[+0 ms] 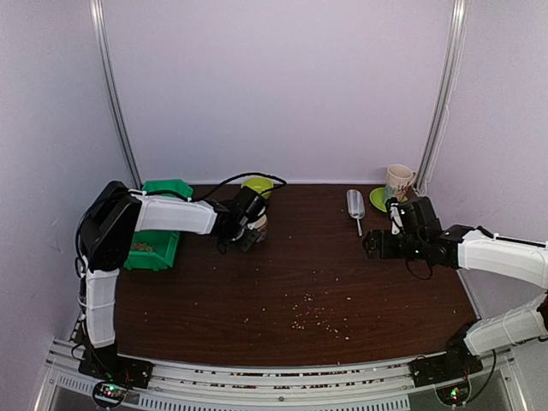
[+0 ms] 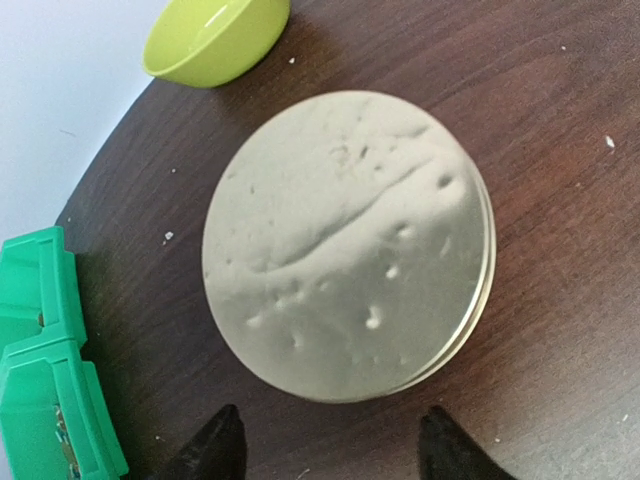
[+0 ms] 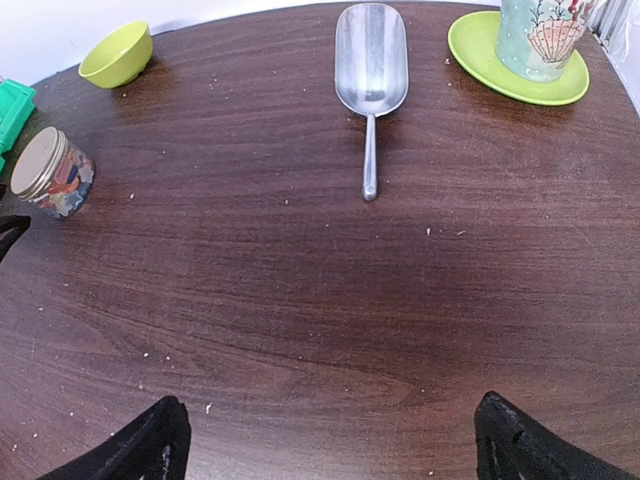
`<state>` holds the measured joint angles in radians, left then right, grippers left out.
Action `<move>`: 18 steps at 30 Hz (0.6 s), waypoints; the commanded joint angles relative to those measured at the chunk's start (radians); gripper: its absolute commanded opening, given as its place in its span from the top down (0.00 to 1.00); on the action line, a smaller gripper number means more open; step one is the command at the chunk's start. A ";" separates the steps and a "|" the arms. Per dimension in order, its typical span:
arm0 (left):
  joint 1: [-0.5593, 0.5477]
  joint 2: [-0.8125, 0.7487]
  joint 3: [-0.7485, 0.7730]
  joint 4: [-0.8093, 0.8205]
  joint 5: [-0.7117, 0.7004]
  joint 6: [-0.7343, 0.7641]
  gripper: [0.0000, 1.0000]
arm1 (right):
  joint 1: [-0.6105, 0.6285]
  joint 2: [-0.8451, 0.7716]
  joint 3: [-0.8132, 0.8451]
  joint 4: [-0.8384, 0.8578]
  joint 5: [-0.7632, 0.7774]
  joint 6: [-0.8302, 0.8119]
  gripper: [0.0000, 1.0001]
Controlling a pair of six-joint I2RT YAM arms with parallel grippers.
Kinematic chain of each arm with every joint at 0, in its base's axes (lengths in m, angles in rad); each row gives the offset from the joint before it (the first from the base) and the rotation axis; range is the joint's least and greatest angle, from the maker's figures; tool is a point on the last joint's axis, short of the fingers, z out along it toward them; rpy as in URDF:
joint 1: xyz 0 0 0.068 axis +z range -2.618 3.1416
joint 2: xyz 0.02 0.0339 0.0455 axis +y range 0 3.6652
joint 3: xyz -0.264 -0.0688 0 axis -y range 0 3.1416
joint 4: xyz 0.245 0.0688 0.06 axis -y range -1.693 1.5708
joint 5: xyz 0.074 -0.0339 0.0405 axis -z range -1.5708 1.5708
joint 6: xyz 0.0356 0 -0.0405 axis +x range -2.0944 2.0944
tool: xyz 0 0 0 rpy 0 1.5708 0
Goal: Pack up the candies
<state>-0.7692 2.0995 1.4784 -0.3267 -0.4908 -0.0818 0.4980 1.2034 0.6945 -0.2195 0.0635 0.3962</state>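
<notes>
Candies (image 3: 68, 185) in lidded jar (image 2: 345, 245), just beyond parted left jaws

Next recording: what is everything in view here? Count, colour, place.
jar: one, clear, pale lid on, left of table centre
candies: many, mixed colours, inside the jar
bins: two, green, table's left edge
bowl: one, lime, behind the jar
scoop: one, silver, back right
saucer: one, lime, back right corner
mug: one, pale, patterned, on the saucer
crumbs: many, pale, scattered mid-table
table: one, dark brown
left fingers: two, black, apart, near the jar
right fingers: two, black, wide apart, above bare table
</notes>
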 commanded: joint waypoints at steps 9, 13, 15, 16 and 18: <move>-0.023 -0.109 0.063 -0.002 0.013 0.007 0.02 | 0.022 0.032 0.025 0.013 -0.008 -0.010 0.01; -0.029 -0.008 0.191 -0.048 -0.019 0.045 0.02 | 0.029 0.038 0.030 0.013 -0.011 -0.009 0.01; -0.028 0.057 0.244 -0.059 -0.035 0.067 0.02 | 0.032 0.035 0.030 0.009 -0.009 -0.011 0.01; -0.028 0.084 0.282 -0.069 -0.042 0.077 0.02 | 0.033 0.034 0.030 0.007 -0.008 -0.012 0.00; -0.030 0.137 0.342 -0.094 -0.045 0.092 0.02 | 0.034 0.031 0.028 0.005 -0.006 -0.013 0.01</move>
<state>-0.7967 2.1288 1.7241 -0.3725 -0.5030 -0.0433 0.5232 1.2366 0.6968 -0.2195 0.0551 0.3916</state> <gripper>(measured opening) 0.978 0.995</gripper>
